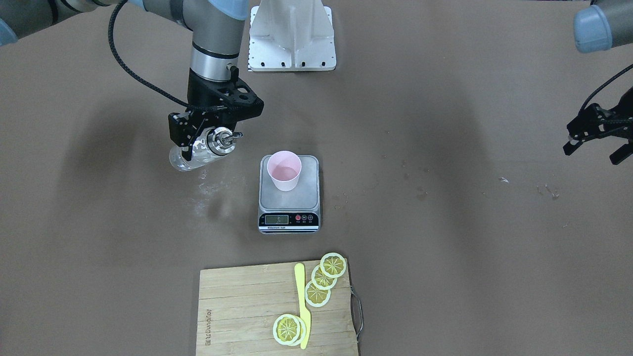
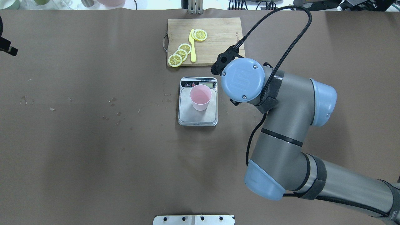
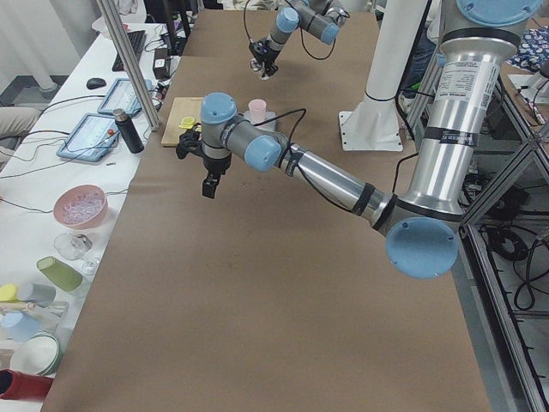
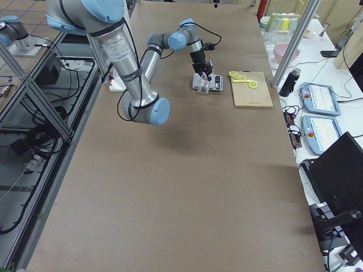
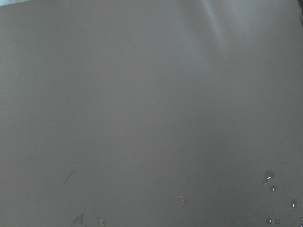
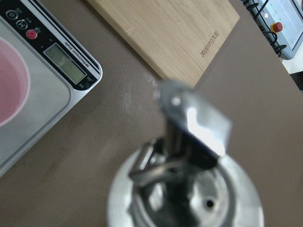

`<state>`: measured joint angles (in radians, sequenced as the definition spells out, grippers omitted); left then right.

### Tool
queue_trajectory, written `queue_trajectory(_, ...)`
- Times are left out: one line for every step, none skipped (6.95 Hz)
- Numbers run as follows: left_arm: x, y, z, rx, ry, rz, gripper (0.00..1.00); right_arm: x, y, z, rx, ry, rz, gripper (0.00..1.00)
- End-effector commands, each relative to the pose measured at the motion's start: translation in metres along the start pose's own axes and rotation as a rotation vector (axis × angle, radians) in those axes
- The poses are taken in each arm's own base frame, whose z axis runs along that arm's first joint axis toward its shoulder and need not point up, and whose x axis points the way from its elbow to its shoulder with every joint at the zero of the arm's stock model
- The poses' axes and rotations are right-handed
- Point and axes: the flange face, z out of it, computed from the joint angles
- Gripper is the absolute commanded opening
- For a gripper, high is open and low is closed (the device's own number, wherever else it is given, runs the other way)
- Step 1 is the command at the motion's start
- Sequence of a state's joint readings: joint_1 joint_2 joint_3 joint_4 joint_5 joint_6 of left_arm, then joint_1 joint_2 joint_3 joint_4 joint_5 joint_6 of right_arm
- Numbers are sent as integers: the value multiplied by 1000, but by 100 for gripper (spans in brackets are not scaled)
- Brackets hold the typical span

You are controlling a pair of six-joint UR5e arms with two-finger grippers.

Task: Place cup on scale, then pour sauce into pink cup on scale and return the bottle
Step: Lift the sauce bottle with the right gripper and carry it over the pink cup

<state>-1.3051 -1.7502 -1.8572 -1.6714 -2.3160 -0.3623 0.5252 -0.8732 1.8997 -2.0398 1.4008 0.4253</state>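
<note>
Right gripper [image 1: 196, 145] clamps the tilted glass bottle [image 1: 181, 160] at nine o'clock from the scale [image 1: 307, 196] bearing the pink cup [image 1: 284, 171]; left gripper [image 1: 596, 149], fingers apart, at three o'clock.

Right gripper [image 1: 200, 143] with bottle [image 1: 180, 160] is hanging tilted near scale [image 1: 307, 195], blocking its robot-right side. A strip of bare table [image 1: 445, 257] is lying open between bottle and cup [image 1: 284, 170]. Cup's rim is lying open from above. Board [image 1: 237, 306] is sitting past scale on operators' side, a gap running between them. Right arm [image 2: 281, 131] is spanning table's robot-right half. Left gripper [image 1: 593, 138] is hanging well apart, and table's left half is lying open.
</note>
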Motion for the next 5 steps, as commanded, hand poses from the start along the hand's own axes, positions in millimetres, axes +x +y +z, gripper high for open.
queue_trajectory(-16, 9, -4, 2, 0, -23, 97, -12, -11, -7, -41, 51, -39, 0)
queue_trajectory(-22, 15, -2, 7, 0, -23, 97, -18, -18, -4, -61, 73, -51, 0)
queue_trajectory(-24, 17, -1, 6, 0, -24, 97, -20, -20, -2, -67, 95, -57, 0)
queue_trajectory(-25, 19, -1, 3, 6, -26, 97, -19, -20, 0, -83, 122, -66, 0)
queue_trajectory(-27, 23, 0, 4, 20, -22, 97, -19, -21, 0, -101, 169, -81, 0)
